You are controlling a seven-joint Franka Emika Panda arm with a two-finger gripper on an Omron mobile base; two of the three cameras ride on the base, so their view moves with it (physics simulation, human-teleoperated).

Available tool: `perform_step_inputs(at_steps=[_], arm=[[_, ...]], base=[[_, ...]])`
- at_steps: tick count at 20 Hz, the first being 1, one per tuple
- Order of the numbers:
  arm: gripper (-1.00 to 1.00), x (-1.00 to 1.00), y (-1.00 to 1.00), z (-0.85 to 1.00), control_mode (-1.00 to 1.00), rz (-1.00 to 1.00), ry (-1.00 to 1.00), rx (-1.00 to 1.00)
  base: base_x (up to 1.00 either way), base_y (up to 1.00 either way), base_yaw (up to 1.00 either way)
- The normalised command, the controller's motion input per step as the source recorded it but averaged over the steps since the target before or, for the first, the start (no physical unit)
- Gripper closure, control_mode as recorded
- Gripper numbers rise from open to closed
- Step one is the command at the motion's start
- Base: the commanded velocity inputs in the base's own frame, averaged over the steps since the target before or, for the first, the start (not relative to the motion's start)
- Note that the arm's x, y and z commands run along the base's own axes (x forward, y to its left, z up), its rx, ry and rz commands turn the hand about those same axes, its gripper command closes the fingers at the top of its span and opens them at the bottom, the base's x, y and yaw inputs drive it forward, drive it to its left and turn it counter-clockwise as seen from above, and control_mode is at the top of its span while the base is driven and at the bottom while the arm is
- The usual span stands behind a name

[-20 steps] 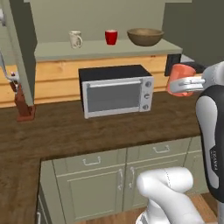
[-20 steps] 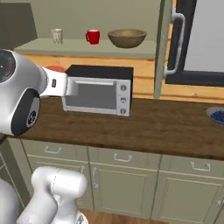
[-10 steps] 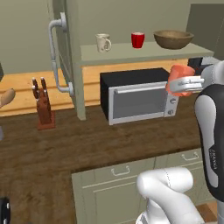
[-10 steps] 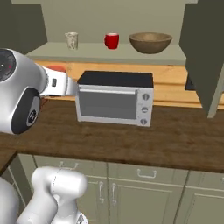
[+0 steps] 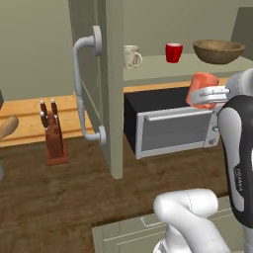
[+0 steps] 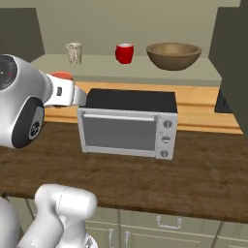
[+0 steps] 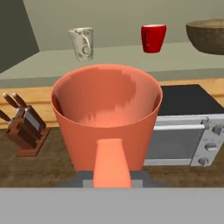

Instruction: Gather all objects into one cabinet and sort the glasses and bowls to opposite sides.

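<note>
My gripper (image 5: pixel 211 97) is shut on the salmon-orange cup (image 5: pixel 200 88), held upright in the air in front of the left side of the microwave (image 5: pixel 168 123). The hand view looks into the open cup (image 7: pixel 106 113), its handle (image 7: pixel 111 164) facing the camera. On the pale green cabinet shelf (image 5: pixel 148 69) stand the cream mug (image 5: pixel 131 56), the red cup (image 5: pixel 173 52) and the brown bowl (image 5: pixel 218 51), left to right. They also show as mug (image 6: pixel 74 53), red cup (image 6: pixel 124 53) and bowl (image 6: pixel 174 55). The cabinet door (image 5: pixel 94 74) stands open with its grey handle (image 5: pixel 85 89).
The microwave (image 6: pixel 128 123) sits on the wooden counter (image 6: pixel 193 179) under the shelf. A knife block (image 5: pixel 53 133) stands left of the open door. Low cupboards (image 6: pixel 169 227) run along the counter front.
Both base views have shifted, so the base has driven; the open cabinet door now stands nearer the middle of the left view. The cup stays in the shut gripper.
</note>
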Motion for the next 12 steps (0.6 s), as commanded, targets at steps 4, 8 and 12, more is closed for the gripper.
perform_step_inputs(at_steps=[4, 8, 12], arm=[[1.00, 0.00, 0.00, 0.00, 1.00, 0.00, 0.00, 0.00], [1.00, 0.22, 0.00, 0.00, -1.00, 0.00, -0.03, 0.00], [1.00, 0.64, 0.00, 0.16, -1.00, 0.00, -0.12, 0.00]], base=[[0.20, 0.08, 0.00], [0.08, 0.00, 0.00], [0.00, 0.00, 0.00]])
